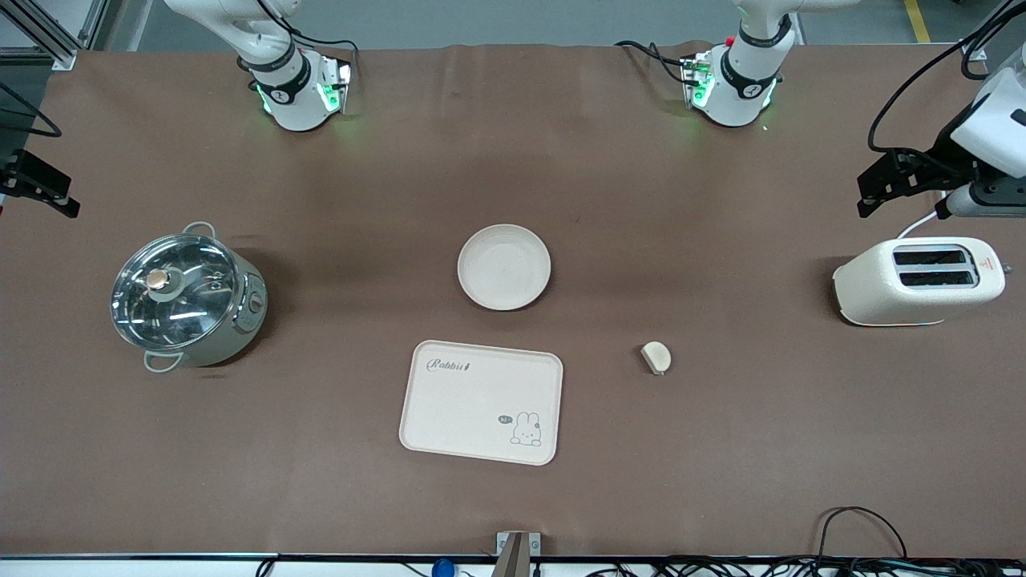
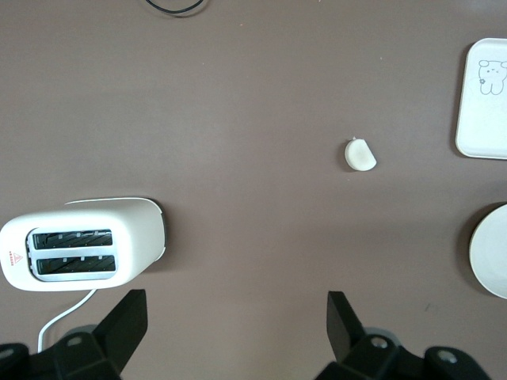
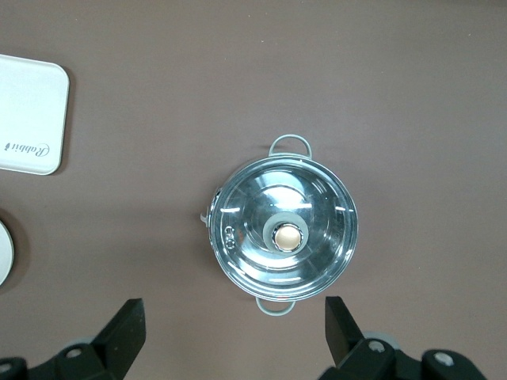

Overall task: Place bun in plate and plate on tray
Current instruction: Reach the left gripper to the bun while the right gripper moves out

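The bun [image 1: 656, 357] lies on the brown table, beside the tray [image 1: 481, 402] toward the left arm's end; it also shows in the left wrist view [image 2: 360, 154]. The empty plate [image 1: 503, 267] sits farther from the front camera than the tray. My left gripper [image 1: 874, 188] hangs open and empty high over the table's left-arm end, by the toaster; its jaws stand wide apart in its wrist view [image 2: 238, 317]. My right gripper [image 1: 44, 188] hangs open and empty over the right-arm end, near the pot, with jaws wide apart [image 3: 235, 324].
A steel pot [image 1: 186, 298] with a glass lid stands toward the right arm's end. A cream toaster [image 1: 918, 280] with its cord stands toward the left arm's end. Cables lie along the table edge nearest the front camera.
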